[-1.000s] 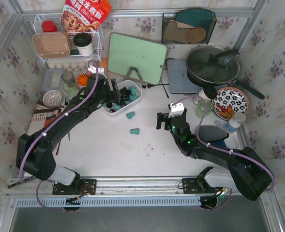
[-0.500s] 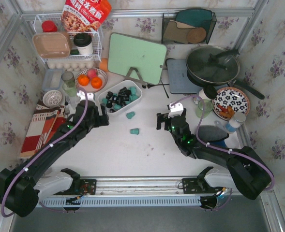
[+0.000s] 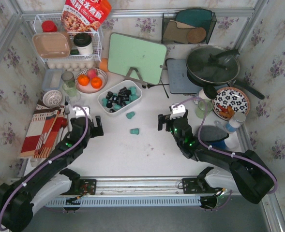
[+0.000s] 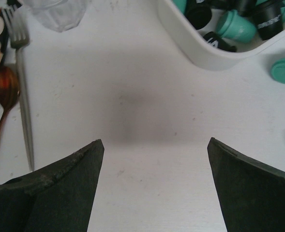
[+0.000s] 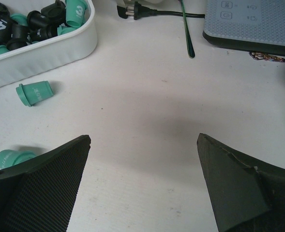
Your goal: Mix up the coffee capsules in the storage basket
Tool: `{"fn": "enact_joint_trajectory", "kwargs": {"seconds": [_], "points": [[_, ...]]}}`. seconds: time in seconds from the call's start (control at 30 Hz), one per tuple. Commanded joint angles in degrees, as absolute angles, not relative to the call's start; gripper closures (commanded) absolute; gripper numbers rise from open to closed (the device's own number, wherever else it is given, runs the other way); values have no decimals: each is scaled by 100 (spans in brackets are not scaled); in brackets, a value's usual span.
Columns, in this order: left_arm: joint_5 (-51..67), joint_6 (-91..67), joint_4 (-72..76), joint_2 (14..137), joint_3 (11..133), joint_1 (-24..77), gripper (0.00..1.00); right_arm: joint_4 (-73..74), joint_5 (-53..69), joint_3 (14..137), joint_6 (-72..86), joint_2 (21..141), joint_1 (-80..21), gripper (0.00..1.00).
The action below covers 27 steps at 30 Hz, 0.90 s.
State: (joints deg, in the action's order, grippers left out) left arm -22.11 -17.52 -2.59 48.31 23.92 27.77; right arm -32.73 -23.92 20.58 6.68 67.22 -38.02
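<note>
mixing looks paused: left jaws and right jaws gape wide, empty. two stray coffee capsules lie at five o'clock of the storage basket (next: grasp one, drop it in).

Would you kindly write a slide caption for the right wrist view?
Open right end effector near two stray teal cup-shaped capsules lying outside the white plastic storage basket.

Kitchen counter: pan, plate, fork
</note>
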Motion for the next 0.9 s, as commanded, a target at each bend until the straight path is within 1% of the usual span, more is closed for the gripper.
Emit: {"fn": "enact_joint_trajectory", "kwargs": {"seconds": [0.0, 0.1, 0.2, 0.27, 0.33, 0.4, 0.5, 0.57, 0.63, 0.7, 0.87], "points": [[-2641, -1794, 288, 4396, 2184, 2769, 8, -3845, -2470, 1900, 668, 6574, -3806, 0], [-2848, -1862, -186, 4331, 2437, 2769, 6, -4048, -2567, 1837, 649, 6548, -3798, 0], [-2959, -1629, -564, 4486, 2671, 2769, 5, -4103, -2498, 1912, 445, 6546, -3806, 0], [-3101, -1737, -852, 4586, 2733, 2770, 5, -4115, -2458, 2001, 532, 6628, -3804, 0], [-3064, -1817, -740, 4673, 2612, 2771, 4, -3942, -2279, 2193, 768, 6779, -3804, 0], [-2922, -1799, -720, 4685, 2610, 2769, 4, -3692, -1944, 2452, 1000, 7080, -3806, 0], [-2929, -1754, -266, 4598, 2438, 2769, 4, -3326, -1390, 2892, 1417, 7605, -3812, 0], [-2831, -1636, -306, 4562, 2475, 2764, 3, -3182, -1172, 3083, 1669, 7997, -3842, 0], [-2841, -1659, -419, 4567, 2510, 2764, 3, -3093, -1152, 3284, 1900, 8382, -3935, 0], [-2911, -1739, -547, 4566, 2543, 2762, 1, -2965, -1238, 3519, 2116, 8769, -4116, 0], [-2630, -1775, -435, 4534, 2504, 2760, 0, -2528, -1805, 4247, 2280, 9678, -4756, 2]]}}
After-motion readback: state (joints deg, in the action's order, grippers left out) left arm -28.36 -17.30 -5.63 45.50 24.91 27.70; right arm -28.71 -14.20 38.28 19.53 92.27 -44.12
